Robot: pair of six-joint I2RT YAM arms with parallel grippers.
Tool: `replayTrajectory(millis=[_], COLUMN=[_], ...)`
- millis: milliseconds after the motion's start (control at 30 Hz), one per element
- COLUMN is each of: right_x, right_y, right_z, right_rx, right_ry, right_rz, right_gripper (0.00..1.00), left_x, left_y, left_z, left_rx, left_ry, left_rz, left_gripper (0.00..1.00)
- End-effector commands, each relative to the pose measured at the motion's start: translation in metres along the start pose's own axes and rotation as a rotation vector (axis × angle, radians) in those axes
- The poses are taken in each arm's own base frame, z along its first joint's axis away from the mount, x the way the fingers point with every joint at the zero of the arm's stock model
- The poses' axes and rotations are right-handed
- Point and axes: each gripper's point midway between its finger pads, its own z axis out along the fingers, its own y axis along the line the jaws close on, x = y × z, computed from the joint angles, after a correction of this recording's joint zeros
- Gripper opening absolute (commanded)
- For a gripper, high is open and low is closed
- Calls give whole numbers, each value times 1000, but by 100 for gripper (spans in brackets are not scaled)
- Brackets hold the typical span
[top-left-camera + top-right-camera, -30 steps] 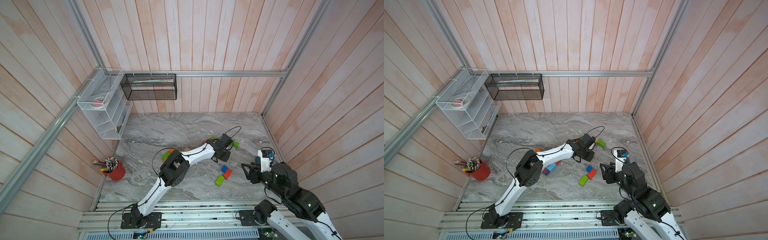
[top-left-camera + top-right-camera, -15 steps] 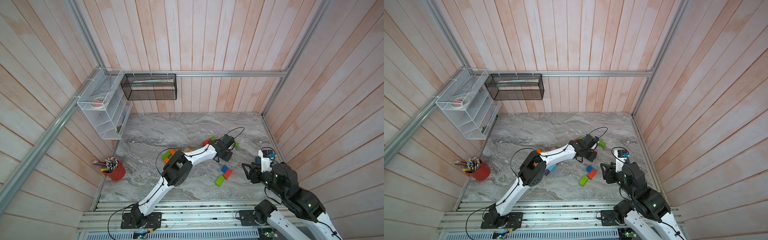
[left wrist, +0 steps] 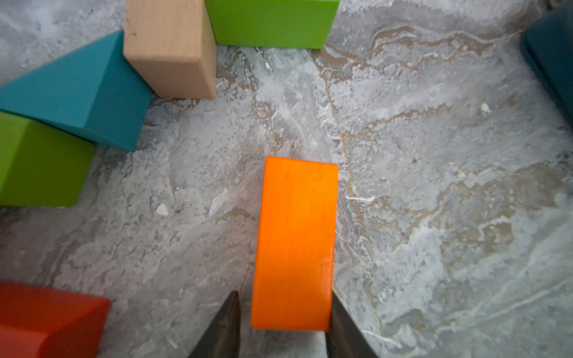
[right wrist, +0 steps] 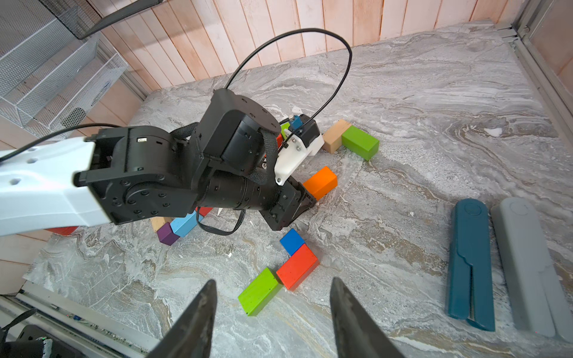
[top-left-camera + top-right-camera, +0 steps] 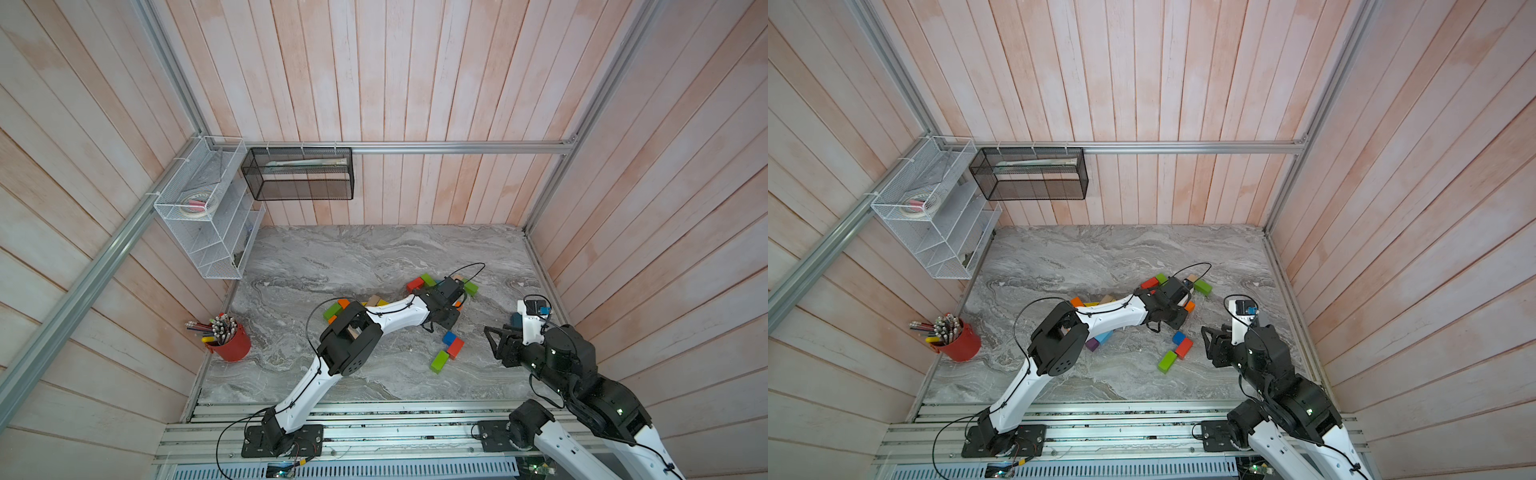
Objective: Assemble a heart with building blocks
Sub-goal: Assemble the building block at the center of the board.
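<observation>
- Left hand (image 3: 283,293): low over the worktop (image 5: 374,257), fingers straddling one short end of the orange brick (image 3: 296,241). One finger sits right at the brick's long edge. A strip of marble shows between the other finger and the brick. Jaws parted, no clamp on it.
- Orange brick lies flat, apart from every other block, with bare marble along both long sides and past its free end.
- Beyond that free end, the tan block (image 3: 170,46) touches the far green brick (image 3: 269,21) on one side. On the other side it touches a teal wedge (image 3: 77,90), which butts against a second green block (image 3: 37,164).
- A red block (image 3: 46,319) lies apart, back beside the fingers.
- Right hand (image 4: 273,280): raised above the worktop, jaws wide, nothing between them.
- Ahead of it is a chain with edges touching: near green brick (image 4: 259,291), red brick (image 4: 297,266), blue cube (image 4: 292,241). Open marble on all sides of the chain.
- Partly hidden under the left forearm: purple cube (image 4: 167,234) touching a light-blue brick (image 4: 186,224).
- By the worktop's right edge, a teal flat tool (image 4: 469,263) and a grey flat tool (image 4: 527,266) lie side by side, well apart from the blocks.
- In both top views the worktop is bare marble from the blocks to the back wall.
- Red cup (image 5: 230,345) of pencils stands at the left edge.
</observation>
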Motion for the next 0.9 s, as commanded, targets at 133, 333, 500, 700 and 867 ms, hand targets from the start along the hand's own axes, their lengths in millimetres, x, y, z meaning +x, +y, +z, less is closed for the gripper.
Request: replayTrajectory(millis=[133, 333, 500, 700, 867], right_x=[-1, -1, -1, 0, -1], right_y=[-2, -3, -3, -3, -3], right_z=[-4, -3, -3, -2, -2], right_rx=[9, 13, 15, 16, 17], right_ry=[-9, -9, -7, -2, -4], right_rz=[8, 8, 10, 9, 9], right_gripper=[58, 57, 57, 57, 57], left_x=[0, -4, -4, -13, -18], left_y=[-1, -1, -24, -22, -13], left_z=[4, 11, 15, 21, 31], left_rx=[11, 11, 36, 14, -45], left_ry=[-21, -22, -27, -64, -76], left_rz=[66, 58, 69, 42, 2], left_gripper=[40, 33, 32, 28, 28])
